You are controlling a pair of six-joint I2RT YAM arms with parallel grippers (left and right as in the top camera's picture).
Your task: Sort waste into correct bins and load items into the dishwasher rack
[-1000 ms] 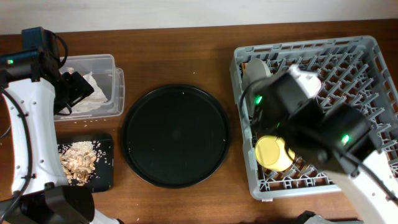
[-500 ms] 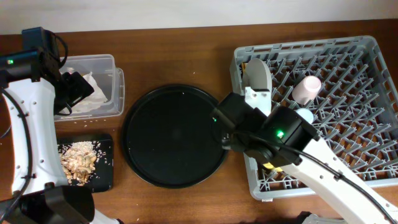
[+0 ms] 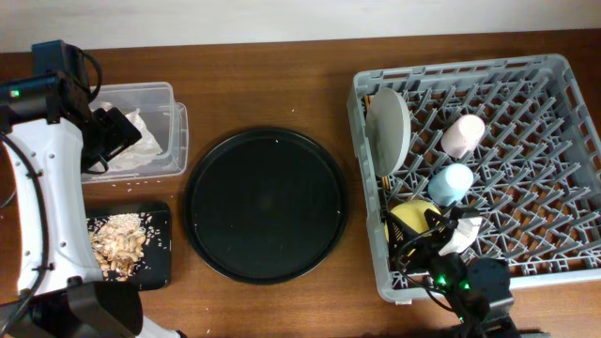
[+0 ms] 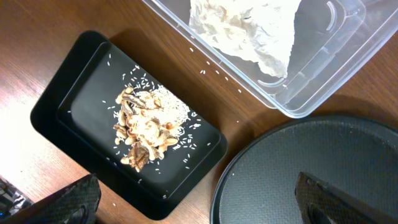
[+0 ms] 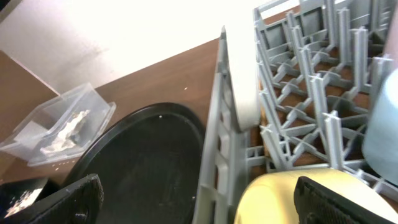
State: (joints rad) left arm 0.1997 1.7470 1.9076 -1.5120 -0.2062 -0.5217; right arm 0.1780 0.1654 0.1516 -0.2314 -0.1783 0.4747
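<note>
The grey dishwasher rack [image 3: 526, 56] holds an upright grey plate [image 3: 390, 127], a pink cup [image 3: 463, 134], a light-blue cup [image 3: 451, 183] and a yellow bowl [image 3: 408, 225]. My right gripper [image 5: 199, 208] is open and empty, low at the rack's near left corner, with the yellow bowl [image 5: 292, 199] just under its right finger. My left gripper [image 4: 193, 208] is open and empty, high above the table. Below it are the small black tray [image 4: 74, 93] with food scraps [image 4: 146, 127] and the clear tub [image 4: 323, 68] holding a crumpled white wrapper [image 4: 249, 31]. I cannot make out the chopsticks.
The large round black tray [image 3: 266, 205] lies bare between the bins and the rack, and shows in both wrist views [image 4: 323, 162] [image 5: 137, 155]. Loose rice grains dot the wood by the small black tray [image 3: 160, 268]. The left arm [image 3: 47, 178] stands over the clear tub [image 3: 155, 94].
My right arm has come down from the round tray's edge to low over the rack's near left corner. The bowl, cups and plate now show in the rack. The left arm has not moved.
</note>
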